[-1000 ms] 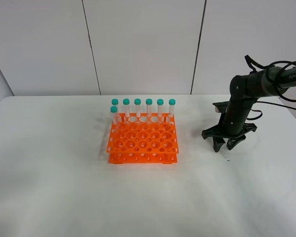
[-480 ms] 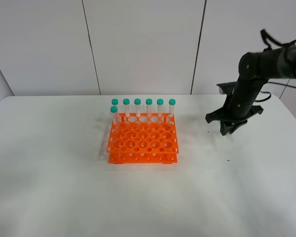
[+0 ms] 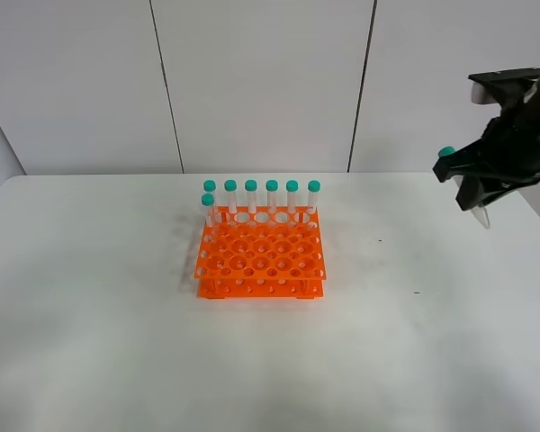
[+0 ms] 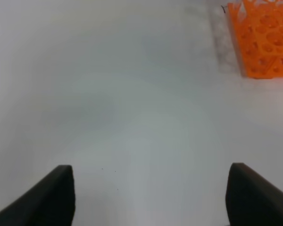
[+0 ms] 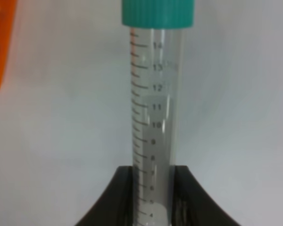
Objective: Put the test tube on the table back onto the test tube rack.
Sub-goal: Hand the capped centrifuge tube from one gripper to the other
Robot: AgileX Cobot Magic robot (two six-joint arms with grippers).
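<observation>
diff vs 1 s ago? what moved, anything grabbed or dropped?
The right gripper rose from the table, up and to the right in the high view, carrying the test tube clamped between its fingers. The test tube rack and its seven tubes stayed put.

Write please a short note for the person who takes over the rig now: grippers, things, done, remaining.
Left gripper: open, empty, over the table, apart from the test tube rack.
Right gripper: shut on the test tube, held tilted in the air to the right of the rack.
Rack: seven other tubes at its back; many holes free.
Done: tube is off the table. Left: bring it over the rack, lower it tip first into a free hole, release.
</observation>
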